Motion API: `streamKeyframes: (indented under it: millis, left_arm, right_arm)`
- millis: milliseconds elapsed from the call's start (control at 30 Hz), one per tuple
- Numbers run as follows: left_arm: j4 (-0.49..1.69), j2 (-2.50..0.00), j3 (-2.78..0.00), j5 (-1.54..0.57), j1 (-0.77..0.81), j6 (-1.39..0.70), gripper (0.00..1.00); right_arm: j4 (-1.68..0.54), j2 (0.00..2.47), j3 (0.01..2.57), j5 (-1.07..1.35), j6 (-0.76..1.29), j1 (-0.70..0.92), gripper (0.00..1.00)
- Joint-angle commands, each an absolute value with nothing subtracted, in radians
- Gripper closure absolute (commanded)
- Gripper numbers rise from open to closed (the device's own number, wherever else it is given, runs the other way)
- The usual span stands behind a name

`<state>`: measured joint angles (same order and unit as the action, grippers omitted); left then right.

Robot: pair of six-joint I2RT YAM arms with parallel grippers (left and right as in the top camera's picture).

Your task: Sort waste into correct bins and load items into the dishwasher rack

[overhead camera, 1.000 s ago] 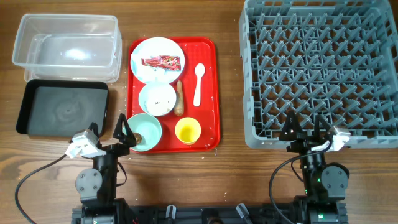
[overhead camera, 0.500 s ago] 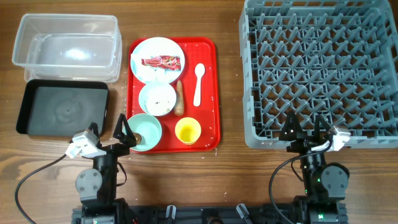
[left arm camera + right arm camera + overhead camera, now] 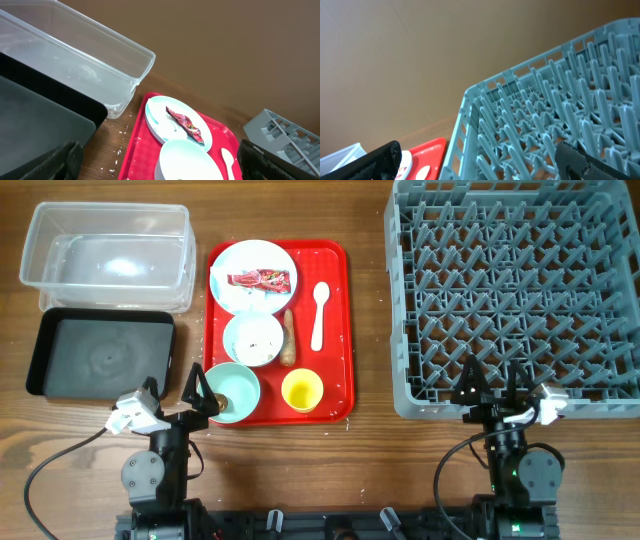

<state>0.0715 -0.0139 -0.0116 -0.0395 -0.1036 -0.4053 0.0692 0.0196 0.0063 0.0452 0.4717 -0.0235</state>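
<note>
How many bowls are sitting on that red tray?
2. The white bowl sits on the red tray, just nearer the robot than the plate. The pale teal bowl is at its near-left corner. None seems hidden.

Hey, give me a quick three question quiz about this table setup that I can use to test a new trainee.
1. True or false: the red snack wrapper lies on the large plate.
2. What stands just right of the teal bowl on the red tray? A) a fork B) the yellow cup C) a glass mug
3. How many dishes are in the dishwasher rack?
Key: 1 true; 2 B; 3 none.
</note>
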Motion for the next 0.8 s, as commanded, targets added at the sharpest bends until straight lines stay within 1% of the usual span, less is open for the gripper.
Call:
streamKeyframes:
  millis: [0, 167, 300, 367, 500, 667, 767]
  left_arm:
    - [0.074, -0.006, -0.006, -0.036, -0.099, -0.397, 0.00]
    - [0.058, -0.006, -0.006, -0.038, -0.099, -0.401, 0.00]
    - [-0.043, -0.006, -0.009, -0.098, -0.099, -0.400, 0.00]
    - [-0.045, -0.006, -0.026, -0.123, -0.099, -0.400, 0.00]
    - [-0.028, -0.008, -0.070, -0.145, -0.099, -0.400, 0.00]
    - [0.054, -0.070, -0.181, -0.145, -0.099, -0.395, 0.00]
    - [0.113, -0.176, -0.280, -0.155, -0.099, -0.325, 0.00]
  right_arm:
    - [0.104, 0.018, 0.006, 0.082, 0.476, -0.027, 0.00]
    - [0.147, 0.018, 0.006, 0.118, 0.464, -0.027, 0.00]
    - [0.157, 0.019, 0.049, 0.170, 0.356, -0.028, 0.00]
    - [0.157, 0.035, 0.087, 0.176, 0.313, -0.027, 0.00]
    - [0.157, 0.088, 0.133, 0.185, 0.314, -0.028, 0.00]
    - [0.141, 0.284, 0.268, 0.185, 0.257, -0.028, 0.00]
    - [0.114, 0.432, 0.382, 0.185, 0.254, -0.027, 0.00]
